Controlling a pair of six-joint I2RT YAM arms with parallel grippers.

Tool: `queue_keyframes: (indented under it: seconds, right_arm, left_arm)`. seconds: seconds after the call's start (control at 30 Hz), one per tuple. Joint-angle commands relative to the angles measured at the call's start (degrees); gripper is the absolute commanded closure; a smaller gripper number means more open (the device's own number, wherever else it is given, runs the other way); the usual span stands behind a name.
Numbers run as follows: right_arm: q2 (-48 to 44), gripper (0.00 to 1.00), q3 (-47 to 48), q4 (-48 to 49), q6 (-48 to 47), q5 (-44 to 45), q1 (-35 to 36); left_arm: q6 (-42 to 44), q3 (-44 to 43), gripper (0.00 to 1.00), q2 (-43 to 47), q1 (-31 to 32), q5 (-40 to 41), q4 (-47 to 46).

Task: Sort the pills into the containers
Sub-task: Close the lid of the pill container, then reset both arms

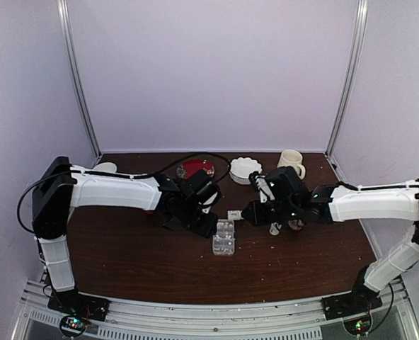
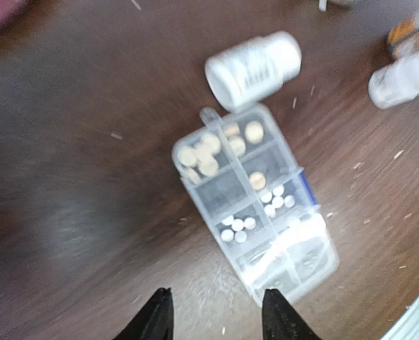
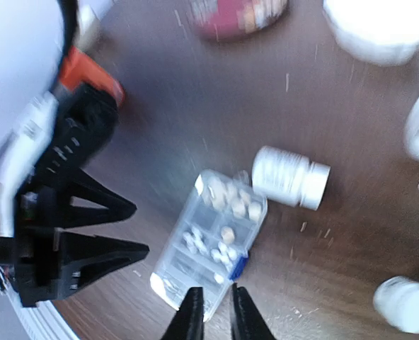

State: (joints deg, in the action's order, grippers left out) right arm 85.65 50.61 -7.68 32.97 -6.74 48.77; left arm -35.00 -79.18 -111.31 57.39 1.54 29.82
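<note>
Pills (image 2: 204,157) already sit in several cells of the clear pill box (image 2: 255,202). Round tan ones fill the far cells and smaller white ones (image 2: 238,227) the middle pair. The nearest cells are washed out by glare, so you cannot read what they hold.

The box lies flat on the desk (image 2: 75,177), between the two arms and a little nearer their bases. A white bottle (image 2: 255,71) lies on its side against the far end of the box.

From your left claw (image 2: 216,319) the box is just ahead and slightly to the right, and its long axis runs away from you on a diagonal. That claw is moderately open with nothing between its fingers.

Your right claw (image 3: 214,315) hangs over one end of the box, with the long axis leading off up the wrist view toward the bottle. Its fingers are parted only a crack, and nothing is visible in the gap.

The right arm looks better lined up for a drop into the near cells, and the left would need to shift sideways first.

Pale specks (image 2: 115,135) dot the desk around the box. They are too small to say whether any are stray pills.
</note>
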Motion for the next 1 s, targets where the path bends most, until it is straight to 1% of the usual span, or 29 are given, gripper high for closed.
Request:
queue_keyframes:
  seconds: [0.0, 0.07, 0.13, 0.2, 0.23, 0.27, 0.33, 0.37, 0.4, 0.47, 0.5, 0.53, 0.57, 0.63, 0.7, 0.77, 0.87, 0.9, 0.97]
  right_arm:
    - [-14.5, 0.81, 1.6, -4.2, -8.3, 12.9, 0.1]
    - [-20.9, 0.78, 0.4, -4.3, -11.4, 18.4, 0.1]
    - [-27.2, 0.70, -1.5, -3.6, -15.1, 24.6, 0.1]
    - [-32.8, 0.60, -3.8, -1.3, -19.6, 30.7, 0.0]
    - [-35.3, 0.56, -4.9, -0.2, -21.4, 34.1, -0.1]
    - [-37.7, 0.52, -5.5, 0.5, -22.9, 35.8, -0.4]
    - [-41.0, 0.50, -5.6, 0.5, -25.8, 37.1, -1.4]
    - [-42.2, 0.47, -5.4, 0.2, -27.1, 37.8, -1.8]
    - [-43.1, 0.40, -5.3, 0.0, -28.7, 39.0, -2.0]
    - [-44.5, 0.21, -6.3, 0.9, -31.0, 43.1, -2.0]
    - [-45.3, 0.11, -7.4, 2.3, -32.1, 45.5, -2.0]
    - [-46.4, 0.03, -8.9, 4.5, -34.0, 47.1, -2.2]
    - [-47.5, 0.00, -11.3, 9.2, -36.0, 47.3, -2.6]
    - [-49.8, 0.00, -17.1, 18.1, -38.3, 44.4, -5.0]
    - [-51.1, 0.00, -21.3, 23.4, -36.0, 39.7, -10.2]
    - [-51.0, 0.00, -24.0, 26.1, -33.2, 35.7, -16.3]
    - [-48.3, 0.00, -28.4, 31.4, -33.1, 32.7, -24.4]
    - [-46.5, 0.00, -30.0, 33.7, -33.1, 31.5, -26.6]
    - [-41.0, 0.01, -31.5, 35.0, -33.0, 26.4, -31.2]
  left_arm:
    - [3.5, -0.3, 0.51, 14.2, -1.3, 10.6, 3.0]
    - [5.0, 0.5, 0.42, 19.6, -2.1, 15.5, 4.5]
    - [7.0, 1.7, 0.33, 25.2, -3.0, 20.4, 5.6]
    - [8.3, 3.4, 0.16, 30.5, -4.7, 24.9, 6.1]
    - [9.0, 4.4, 0.10, 32.9, -5.7, 26.6, 6.1]
    - [9.5, 5.4, 0.07, 34.9, -7.1, 27.5, 6.1]
    - [10.0, 7.0, 0.03, 38.9, -10.3, 28.3, 6.3]
    - [10.3, 7.8, 0.02, 40.6, -11.6, 28.8, 6.2]
    - [10.8, 8.7, 0.03, 42.3, -12.5, 29.9, 5.7]
    - [12.1, 11.1, 0.02, 45.8, -13.6, 33.3, 3.7]
    - [13.0, 12.7, 0.02, 47.6, -14.0, 35.2, 2.3]
    - [13.8, 14.8, 0.02, 49.2, -14.6, 37.0, 0.2]
    - [14.4, 17.6, 0.02, 50.8, -15.5, 38.2, -1.6]
    - [14.5, 21.8, 0.03, 53.8, -19.0, 37.8, -4.9]
    - [15.3, 26.6, 0.03, 56.3, -23.9, 36.5, -9.1]
    - [18.0, 32.6, 0.02, 58.8, -26.3, 37.0, -15.9]
    - [22.2, 42.2, 0.03, 62.5, -28.8, 39.8, -28.0]
    - [24.0, 44.9, 0.02, 63.3, -30.3, 38.5, -31.7]
    - [27.2, 49.3, 0.02, 64.4, -34.1, 33.6, -37.5]
